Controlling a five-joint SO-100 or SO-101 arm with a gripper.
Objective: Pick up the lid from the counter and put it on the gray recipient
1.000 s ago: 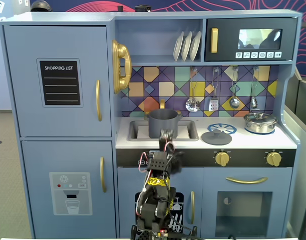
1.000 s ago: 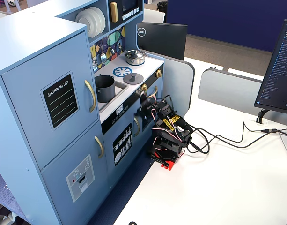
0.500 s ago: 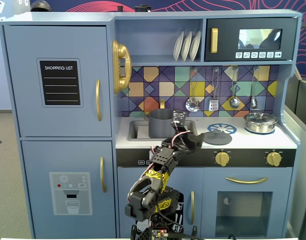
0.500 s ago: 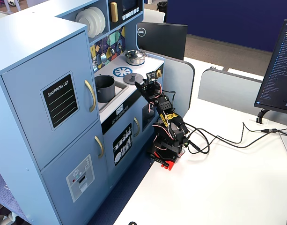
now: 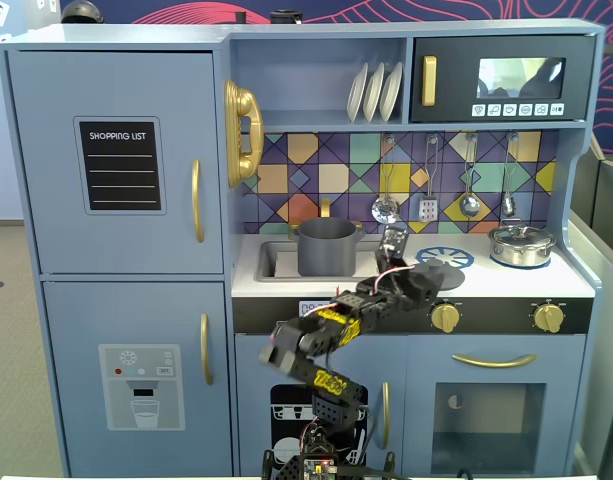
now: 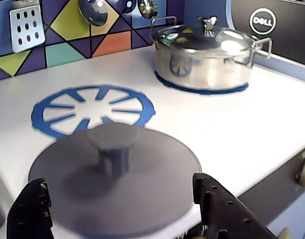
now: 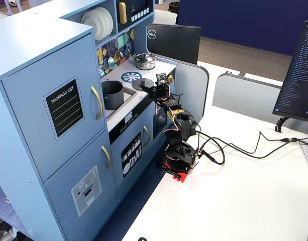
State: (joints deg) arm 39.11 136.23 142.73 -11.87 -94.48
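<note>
The lid (image 6: 152, 184), a flat dark-gray disc with a center knob (image 6: 114, 144), lies on the white counter just in front of the blue burner ring (image 6: 92, 107). It also shows in both fixed views (image 5: 443, 271) (image 7: 145, 84). My gripper (image 6: 117, 185) is open, with its two black fingers (image 6: 30, 209) low on either side of the lid's near half and not closed on it. The gray recipient (image 5: 326, 247), a matte dark-gray pot, stands uncovered in the sink to the left of the lid, also in a fixed view (image 7: 112, 95).
A shiny silver pot with its own lid (image 6: 202, 59) stands on the far right burner, also in a fixed view (image 5: 521, 245). Utensils (image 5: 469, 200) hang on the tiled back wall. Gold stove knobs (image 5: 445, 317) sit below the counter edge.
</note>
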